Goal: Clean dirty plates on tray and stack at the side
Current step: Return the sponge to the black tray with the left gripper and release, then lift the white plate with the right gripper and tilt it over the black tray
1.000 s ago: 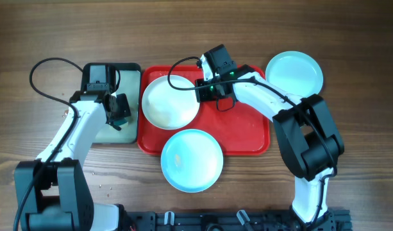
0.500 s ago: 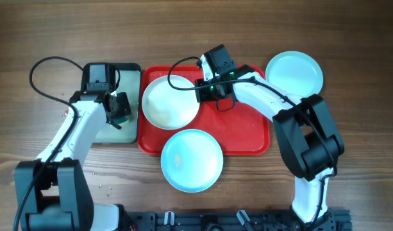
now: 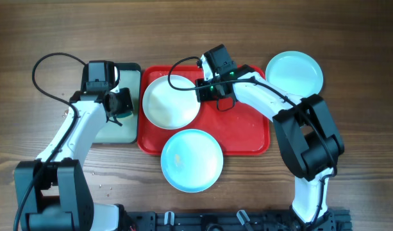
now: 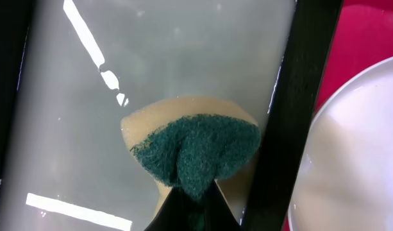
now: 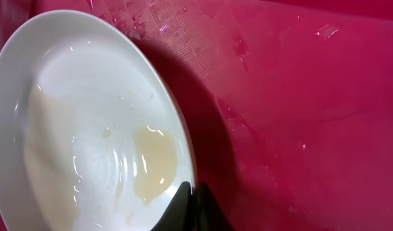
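The white plate (image 3: 170, 101) lies at the upper left of the red tray (image 3: 244, 135); in the right wrist view the white plate (image 5: 87, 128) holds a yellowish smear. My right gripper (image 3: 201, 90) is shut on the plate's right rim, seen in the right wrist view (image 5: 193, 196). One aqua plate (image 3: 192, 160) lies over the tray's front edge. Another aqua plate (image 3: 294, 72) lies on the table at the right. My left gripper (image 3: 122, 106) is shut on a green-and-tan sponge (image 4: 196, 151) above the small tray (image 4: 119, 77).
The small black-rimmed grey-green tray (image 3: 131, 78) sits left of the red tray; its black rim (image 4: 295, 115) runs between the sponge and the white plate. Water drops lie on the red tray (image 5: 299, 96). Cables loop over the table at the far left.
My left gripper with the sponge has moved slightly up and right, toward the white plate. The right gripper and the plates have not moved.
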